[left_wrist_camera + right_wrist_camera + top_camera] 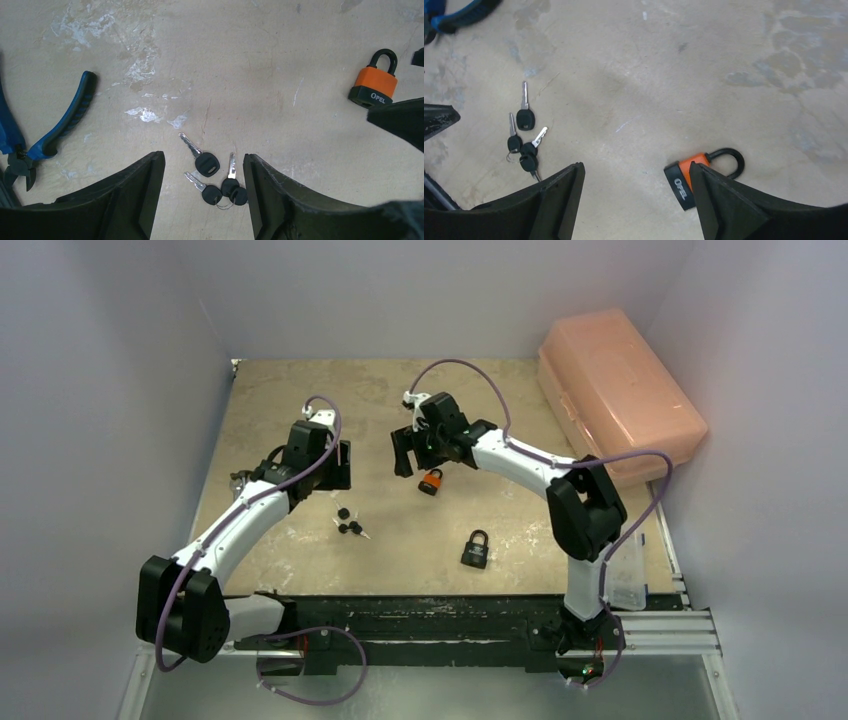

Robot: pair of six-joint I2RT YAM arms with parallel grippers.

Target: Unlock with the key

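Observation:
An orange padlock with a black shackle (431, 481) lies flat mid-table; it also shows in the left wrist view (374, 85) and the right wrist view (684, 180). A black padlock (475, 549) lies nearer the front. Black-headed keys (348, 522) lie on the table: a single key (206, 164) and a bunch on a ring (226, 191), also in the right wrist view (524, 142). My left gripper (202, 157) is open and empty, hovering over the keys. My right gripper (636, 167) is open and empty above the table, its right finger partly covering the orange padlock.
Blue-handled pliers (55, 130) lie at the left of the table, under the left arm (243, 480). A large pink plastic box (620, 390) stands at the back right. A clear container (628, 575) sits by the right edge near the front rail.

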